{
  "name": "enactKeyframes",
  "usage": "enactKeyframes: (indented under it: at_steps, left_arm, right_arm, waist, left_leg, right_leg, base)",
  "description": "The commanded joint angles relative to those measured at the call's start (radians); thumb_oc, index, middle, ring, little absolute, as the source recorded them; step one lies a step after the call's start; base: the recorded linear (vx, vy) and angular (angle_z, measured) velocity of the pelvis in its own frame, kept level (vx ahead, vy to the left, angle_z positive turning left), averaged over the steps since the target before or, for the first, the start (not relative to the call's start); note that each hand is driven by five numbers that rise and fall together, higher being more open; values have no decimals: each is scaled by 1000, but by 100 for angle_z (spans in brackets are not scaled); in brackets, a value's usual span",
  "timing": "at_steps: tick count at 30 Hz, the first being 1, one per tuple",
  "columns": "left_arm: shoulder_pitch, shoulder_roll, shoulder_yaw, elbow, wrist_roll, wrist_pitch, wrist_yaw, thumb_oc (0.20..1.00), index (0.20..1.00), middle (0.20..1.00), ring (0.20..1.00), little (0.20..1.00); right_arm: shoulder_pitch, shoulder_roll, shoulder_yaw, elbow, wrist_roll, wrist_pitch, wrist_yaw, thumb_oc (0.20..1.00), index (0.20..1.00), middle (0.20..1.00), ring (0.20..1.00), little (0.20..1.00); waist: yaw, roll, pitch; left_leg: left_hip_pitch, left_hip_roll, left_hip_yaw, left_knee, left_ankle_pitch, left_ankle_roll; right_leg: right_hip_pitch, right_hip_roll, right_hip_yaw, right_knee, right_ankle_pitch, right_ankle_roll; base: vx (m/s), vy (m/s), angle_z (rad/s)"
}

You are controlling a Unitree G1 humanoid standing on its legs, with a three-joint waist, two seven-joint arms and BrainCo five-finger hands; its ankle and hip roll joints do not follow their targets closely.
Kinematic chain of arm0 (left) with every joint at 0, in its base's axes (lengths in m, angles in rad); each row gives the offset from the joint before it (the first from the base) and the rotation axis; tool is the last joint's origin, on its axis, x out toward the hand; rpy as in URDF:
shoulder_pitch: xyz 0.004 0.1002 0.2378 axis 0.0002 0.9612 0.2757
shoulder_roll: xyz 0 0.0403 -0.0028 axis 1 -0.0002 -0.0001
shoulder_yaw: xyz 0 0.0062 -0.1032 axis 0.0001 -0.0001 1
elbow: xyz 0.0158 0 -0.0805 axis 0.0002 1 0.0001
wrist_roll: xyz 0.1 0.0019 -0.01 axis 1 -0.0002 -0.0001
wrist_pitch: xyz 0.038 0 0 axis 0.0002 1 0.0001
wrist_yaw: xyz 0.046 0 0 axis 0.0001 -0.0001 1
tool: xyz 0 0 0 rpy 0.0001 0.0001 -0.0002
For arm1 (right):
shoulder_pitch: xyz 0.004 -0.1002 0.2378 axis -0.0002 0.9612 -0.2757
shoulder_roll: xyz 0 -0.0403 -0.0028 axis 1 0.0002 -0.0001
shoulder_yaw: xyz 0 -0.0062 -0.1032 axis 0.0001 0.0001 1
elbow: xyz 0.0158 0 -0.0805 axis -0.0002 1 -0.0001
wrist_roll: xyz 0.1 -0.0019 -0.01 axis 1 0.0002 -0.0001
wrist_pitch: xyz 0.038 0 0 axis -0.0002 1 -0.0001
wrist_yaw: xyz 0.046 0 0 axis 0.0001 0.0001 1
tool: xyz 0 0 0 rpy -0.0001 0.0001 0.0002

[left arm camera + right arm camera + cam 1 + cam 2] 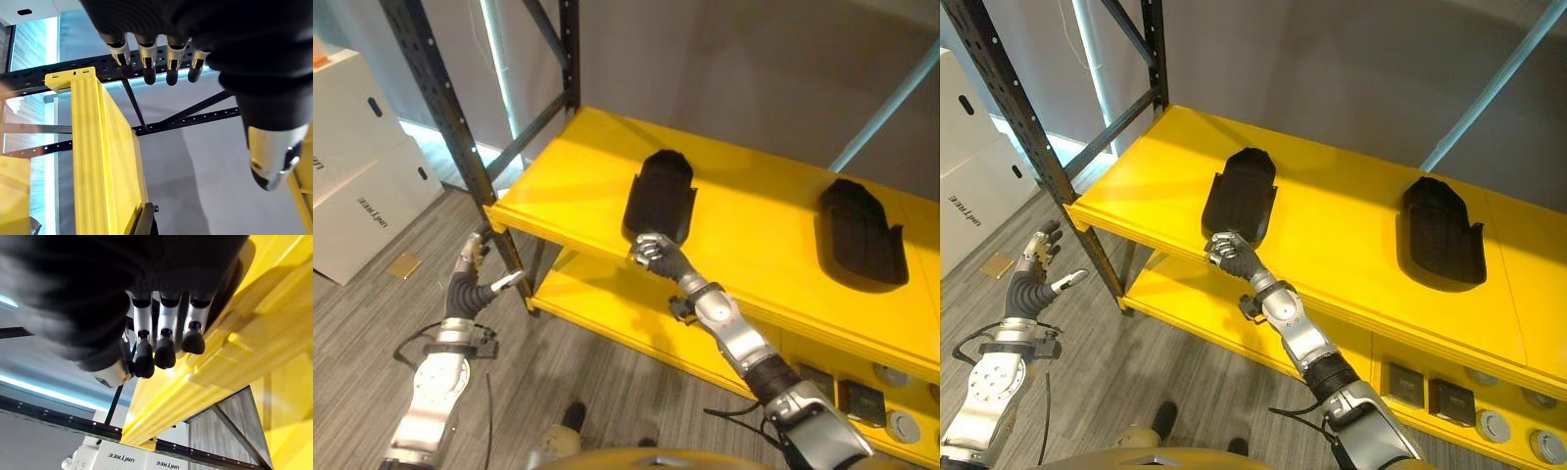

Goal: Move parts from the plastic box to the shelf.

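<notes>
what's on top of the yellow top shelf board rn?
Two black moulded plastic parts lie on the yellow top shelf board: one at the right hand, another further right. Whatever is beneath them is covered.

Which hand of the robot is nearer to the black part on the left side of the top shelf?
The right hand, at the near end of that black part. The left hand hangs off the shelf, beside its dark post.

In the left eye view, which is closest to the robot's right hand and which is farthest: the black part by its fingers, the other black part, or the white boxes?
From the right hand:
1. Near black part, on the yellow shelf, right at the fingers.
2. Other black part, farther along the shelf on the robot's right.
3. White boxes, on the floor far to the robot's left.
</notes>
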Motion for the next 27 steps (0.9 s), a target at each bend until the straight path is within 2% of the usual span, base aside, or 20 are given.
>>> enactKeyframes:
  at_steps: [1,16,27]
  left_arm:
    - [-34,46,3,-20,-29,-38,8,1000,1000,1000,1000,1000]
    - [-49,70,-22,-53,-43,-33,1,1000,1000,1000,1000,1000]
    - [-61,72,-39,-45,-55,-29,-5,1000,1000,1000,1000,1000]
  right_arm:
    - [-99,16,23,1,-26,-33,-55,200,200,200,200,200]
    - [-220,30,39,192,-48,-10,-103,200,200,200,200,200]
    - [-277,35,50,246,-33,-6,-106,200,200,200,200,200]
  waist:
    - [2,-33,-20]
    - [36,-26,-9]
    - [47,-26,-4]
  left_leg:
    - [38,-7,-2,0,-144,37]
    - [25,-14,-12,-1,-145,41]
    - [22,-16,-10,-2,-146,43]
  right_leg:
    - [20,-20,3,2,-87,-5]
    - [10,-24,-5,2,-84,-2]
    - [1,-25,-1,2,-82,0]
  base:
    - [0,0,0]
    - [0,0,0]
    - [0,0,0]
